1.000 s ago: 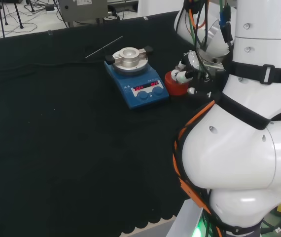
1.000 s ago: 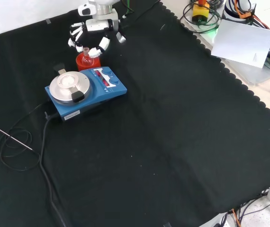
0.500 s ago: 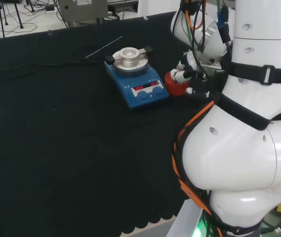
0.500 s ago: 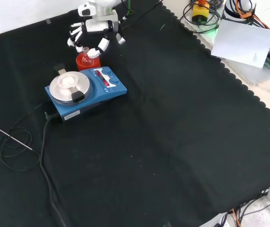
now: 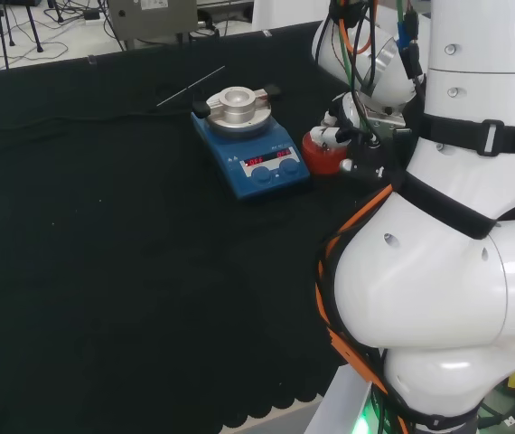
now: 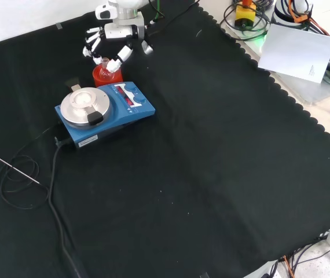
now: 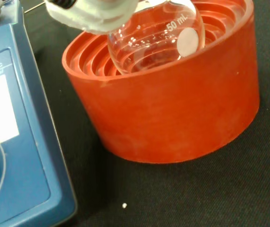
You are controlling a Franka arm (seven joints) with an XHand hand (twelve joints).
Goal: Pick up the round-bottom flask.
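So the hand (image 6: 114, 41) is right over the red ribbed stand (image 6: 102, 76) at the far end of the counter (image 6: 211, 174) in the front view, fingers (image 6: 121, 54) spread and curled downward around the spot where the flask's neck sticks up. Honestly I can't tell if they've actually closed on the glass or are just caging it, since the neck is hard to make out among the fingers. In the wrist view the round-bottom flask (image 7: 156, 38) is sitting down in the stand's ribbed bowl, clear glass, looks empty, with a blurred white bit of the hand just above it. So my read: the reach is basically done and the grasp is either in progress or just about to happen, but the lift hasn't started, as the flask looks seated in the stand. What's left is closing on the neck and pulling it straight up. Just beside the stand, on its near side in the front view, is the blue hotplate stirrer (image 6: 104, 110), with its black cable (image 6: 49, 191) trailing toward the near left.
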